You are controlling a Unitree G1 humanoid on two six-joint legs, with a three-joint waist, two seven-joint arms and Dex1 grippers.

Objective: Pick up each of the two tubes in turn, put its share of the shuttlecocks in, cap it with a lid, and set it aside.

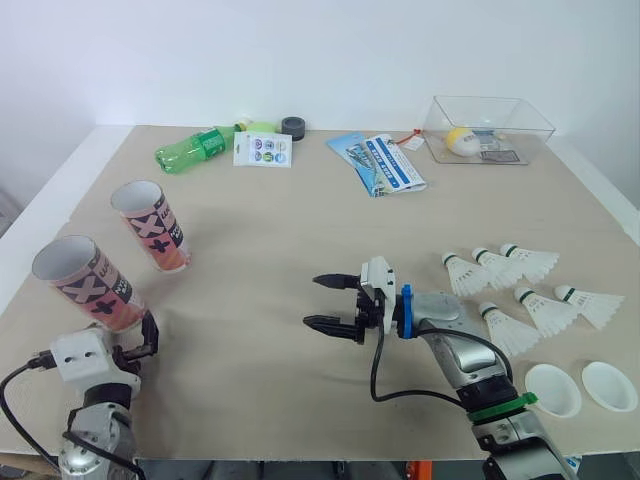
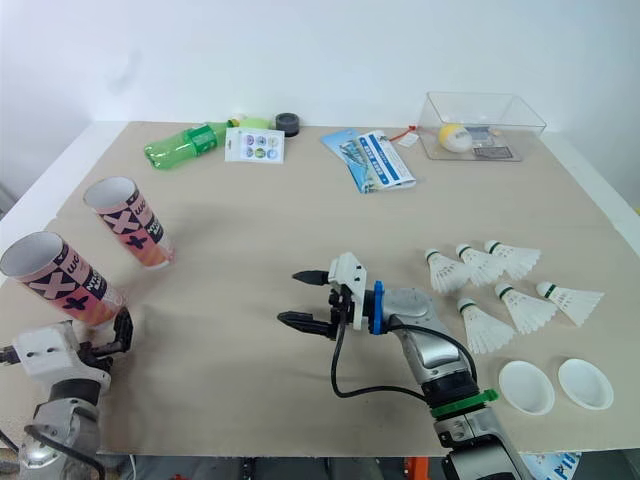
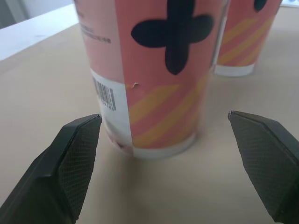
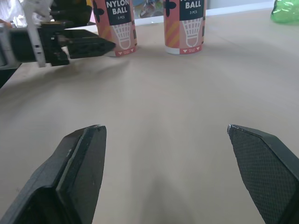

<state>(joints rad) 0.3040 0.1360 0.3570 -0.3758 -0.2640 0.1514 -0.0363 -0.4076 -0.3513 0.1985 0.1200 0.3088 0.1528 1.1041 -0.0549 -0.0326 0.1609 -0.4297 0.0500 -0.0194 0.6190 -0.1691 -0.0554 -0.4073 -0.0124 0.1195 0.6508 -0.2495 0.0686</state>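
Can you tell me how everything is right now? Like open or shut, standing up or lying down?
Near tube: standing, no lid on.
Far tube: standing, no lid on.
Shuttlecocks: six, lying loose outside the tubes.
Lids: two, lying unused.
Bottle: lying on its side.
Box: open on top.
Left hand: open, empty, facing the near tube.
Right hand: open, empty.

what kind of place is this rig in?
Likely a lab or test room, not a court: a bare white wall behind a plain table, with shuttlecocks, two tubes and lids laid out in groups, plus unrelated clutter like a green bottle at the far edge.
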